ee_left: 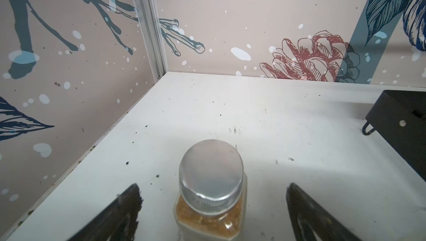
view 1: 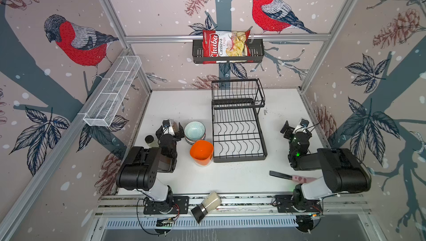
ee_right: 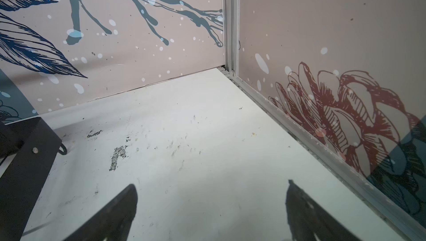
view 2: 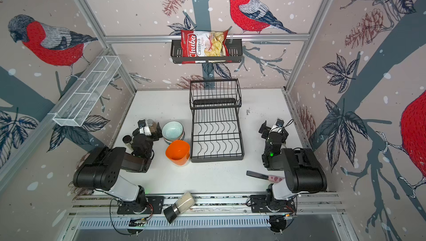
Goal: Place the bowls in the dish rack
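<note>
1. Opening step: the black wire dish rack (view 1: 239, 159) holds no bowls yet.
2. A bright orange plastic bowl (view 1: 201, 152) and a teal-topped bowl stack (view 1: 194, 130) sit just beside it.
3. The left pincer (ee_left: 213, 189) is spread either side of a silver-lidded spice jar (ee_left: 211, 173), not gripping it; the right pincer (ee_right: 211, 186) is spread and empty.
4. Next, likely: the left pincer shifts to a bowl rim.

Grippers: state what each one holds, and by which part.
Nothing is held. The left gripper is open, a spice jar standing untouched between its fingers; the right gripper is open over the table.
</note>
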